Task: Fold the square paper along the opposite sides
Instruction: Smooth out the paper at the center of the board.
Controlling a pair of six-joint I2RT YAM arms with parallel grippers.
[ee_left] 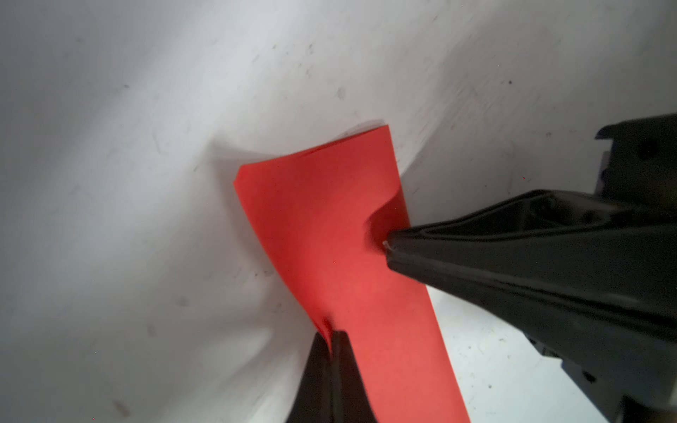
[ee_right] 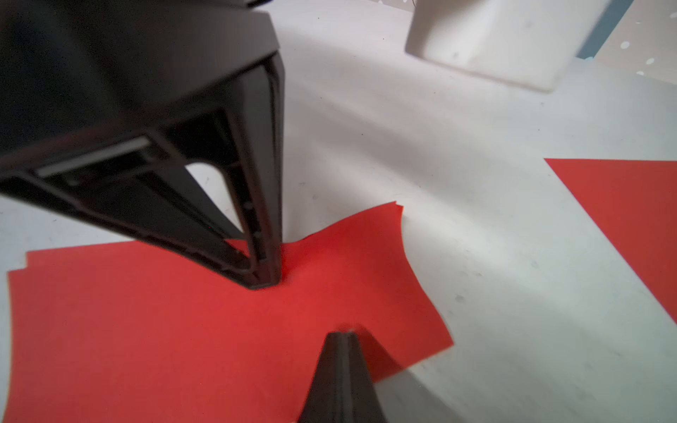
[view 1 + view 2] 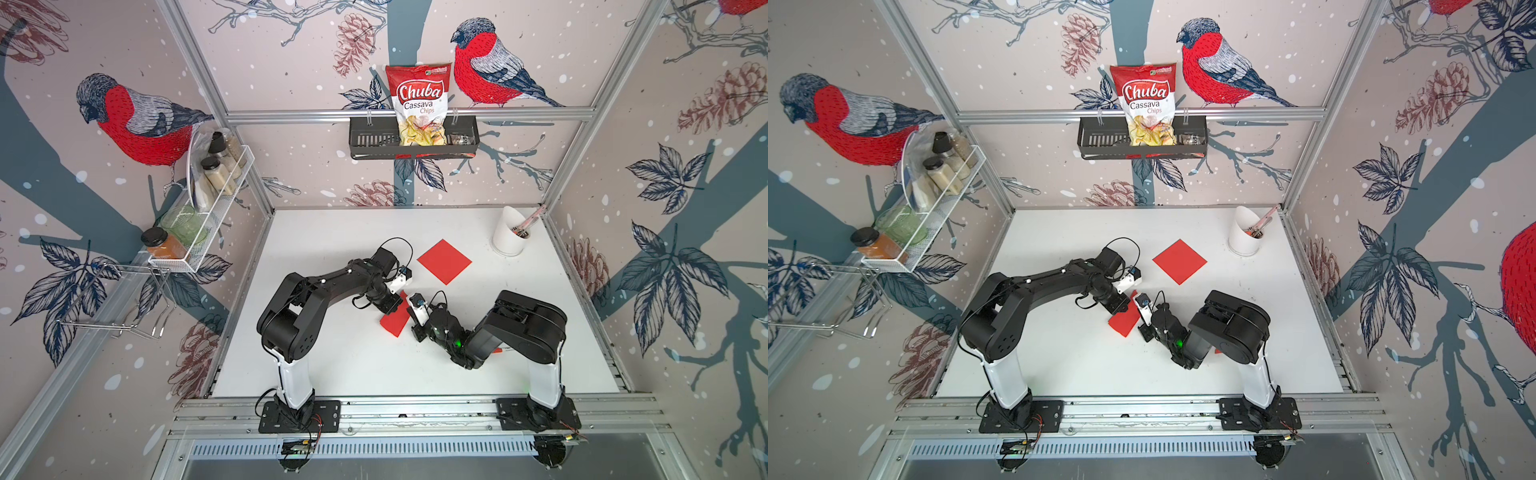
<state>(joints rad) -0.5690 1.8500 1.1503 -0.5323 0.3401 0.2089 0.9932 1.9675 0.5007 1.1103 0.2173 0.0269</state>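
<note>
Plenty of clutter up high: a Chuba chips bag (image 3: pixel 419 104) stands in the black basket (image 3: pixel 370 139) on the back wall, and jars fill the white wire rack (image 3: pixel 218 214) on the left wall, all well away from the action. Down on the white surface (image 3: pixel 353 365), a white cup (image 3: pixel 508 239) with something thin poking out sits in the far right corner. A flat red square (image 3: pixel 444 261) lies just beyond the two arms, clear of both. The folded red paper (image 3: pixel 394 322) is mid-surface, right between the arms. In both top views the wrists cover its far end and hide every fingertip. The wrist cameras fill that in. The left wrist view has the left fingers (image 1: pixel 344 357) clenched, with one long edge of the paper puckering into their tips, and it looks nipped between them. The right wrist view has the right fingers (image 2: pixel 357 360) clamped together with nothing between them, tips pressed down on the top layer. Seen from the left wrist, those tips dent the opposite long edge. Only the right wrist view shows the two layers slightly offset at one corner, with the left gripper's white wrist part and flat square behind.
</note>
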